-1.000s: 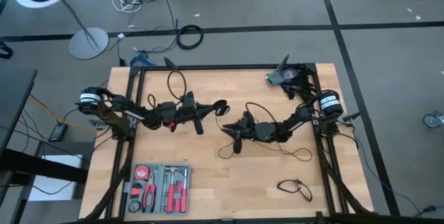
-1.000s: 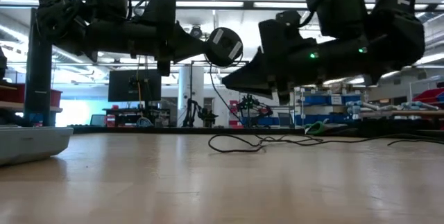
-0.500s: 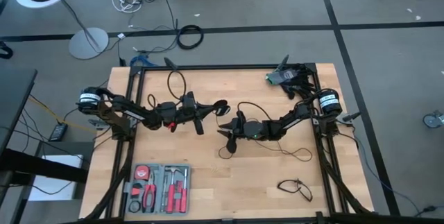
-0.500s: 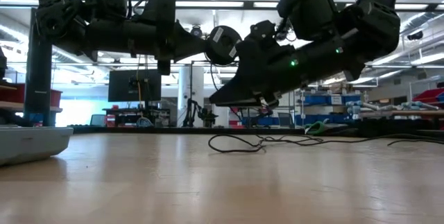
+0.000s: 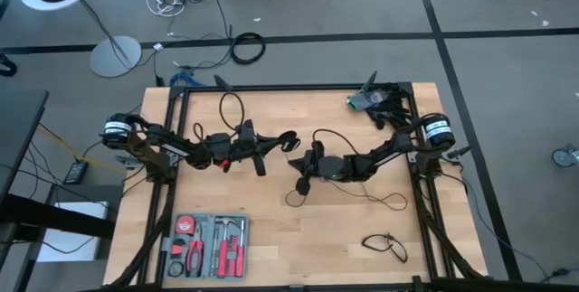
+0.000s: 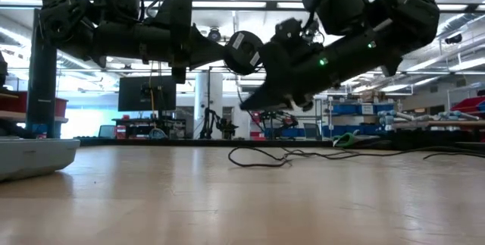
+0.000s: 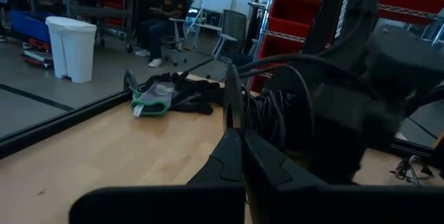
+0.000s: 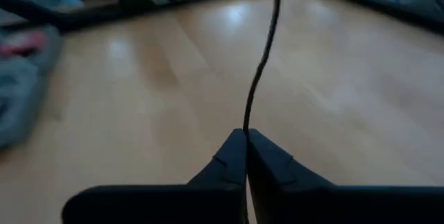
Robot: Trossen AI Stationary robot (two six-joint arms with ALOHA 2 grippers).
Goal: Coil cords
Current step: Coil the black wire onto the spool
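The long thin black cord (image 5: 331, 137) arcs above the middle of the table, and the rest of it trails over the wood (image 6: 258, 156) toward the right. Its end is a round black disc (image 6: 244, 51) with a pale centre. My left gripper (image 5: 286, 140) reaches in level from the left and is shut on that disc. My right gripper (image 5: 301, 163) comes from the right just near of the disc, nose tipped down, and is shut on the cord a short way along. A short black cord (image 5: 384, 242) lies loose at the near right. My left gripper pinches the disc's lower rim (image 7: 233, 116) between its two fingertips, coming in level from the table's left. The disc stands on edge beyond the fingertips, lifted clear of the table. The cord leaves it in a slack arc. My right gripper pinches the thin cord (image 8: 245, 128) between its two fingertips, one strand only. The fingers slant down from the table's right. The cord runs on ahead of the fingertips, clear of the wood there.
A grey tool case (image 5: 206, 245) with red-handled tools sits at the near left. A green and black bundle (image 5: 375, 100) lies at the far right corner. A black frame (image 5: 289, 87) rims the table. Bare wood lies between the arms and the near edge.
My right gripper has tipped its nose downward beside the disc and shut on the long cord. The left gripper has kept still with the disc.
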